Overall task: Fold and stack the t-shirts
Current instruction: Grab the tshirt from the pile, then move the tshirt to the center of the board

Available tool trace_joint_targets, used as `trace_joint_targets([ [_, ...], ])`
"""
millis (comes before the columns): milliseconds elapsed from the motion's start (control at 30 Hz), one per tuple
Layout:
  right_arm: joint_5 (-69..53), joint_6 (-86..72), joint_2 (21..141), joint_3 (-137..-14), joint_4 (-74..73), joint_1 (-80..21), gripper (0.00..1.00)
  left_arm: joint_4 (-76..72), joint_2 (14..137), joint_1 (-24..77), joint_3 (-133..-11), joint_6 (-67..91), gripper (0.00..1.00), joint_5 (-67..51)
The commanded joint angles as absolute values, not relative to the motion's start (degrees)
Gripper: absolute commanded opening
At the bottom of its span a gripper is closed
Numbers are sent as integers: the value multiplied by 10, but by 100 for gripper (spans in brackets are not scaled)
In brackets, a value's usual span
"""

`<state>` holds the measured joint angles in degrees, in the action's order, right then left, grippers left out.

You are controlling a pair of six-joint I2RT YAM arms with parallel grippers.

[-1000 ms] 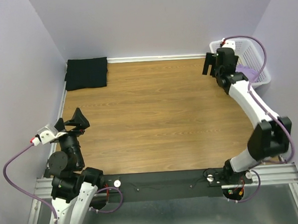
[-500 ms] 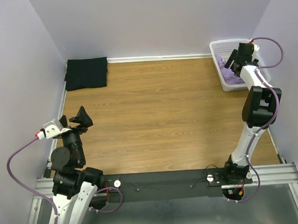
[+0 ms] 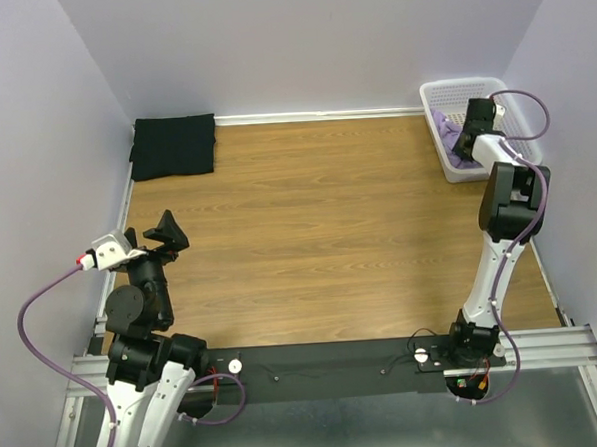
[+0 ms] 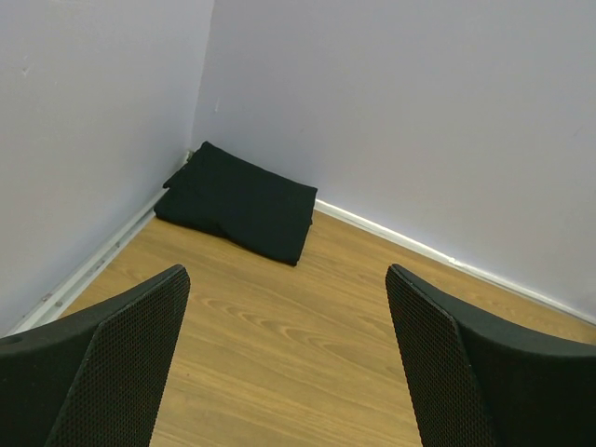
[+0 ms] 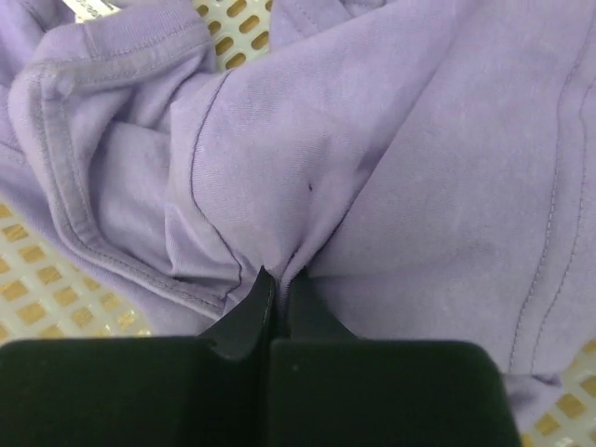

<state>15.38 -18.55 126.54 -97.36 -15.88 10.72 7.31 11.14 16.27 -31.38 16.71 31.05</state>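
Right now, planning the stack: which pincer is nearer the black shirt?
Left. The left pincer hovers open on the near side of the black shirt; the right pincer sits far across, shut on the lavender shirt in the basket.

Overhead view covers the whole table (image 3: pixel 309 233), sharing the black t-shirt (image 3: pixel 173 146) with the left wrist; right wrist is close-up.

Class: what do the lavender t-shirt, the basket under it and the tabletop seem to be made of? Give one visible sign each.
The lavender t-shirt: soft matte knit, probably cotton; it creases and has stitched hems. The basket: white, likely moulded plastic; even rows of slots. The tabletop: smooth wood-grain surface, perhaps laminate; streaked brown pattern.
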Motion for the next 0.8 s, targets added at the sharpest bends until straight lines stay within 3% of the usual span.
trace_joint_targets([
  [0,178,-151,1207,-983,-158,110,1,59,115,163,-309,162,94,316],
  [300,149,-64,1051,-1058,-155,46,0,60,107,163,-308,158,94,312],
  [500,89,-5,972,-1110,-155,-96,0,62,100,163,-310,157,94,312],
  [767,-91,-67,917,-1100,-151,-225,1,63,92,163,-310,157,94,304],
])
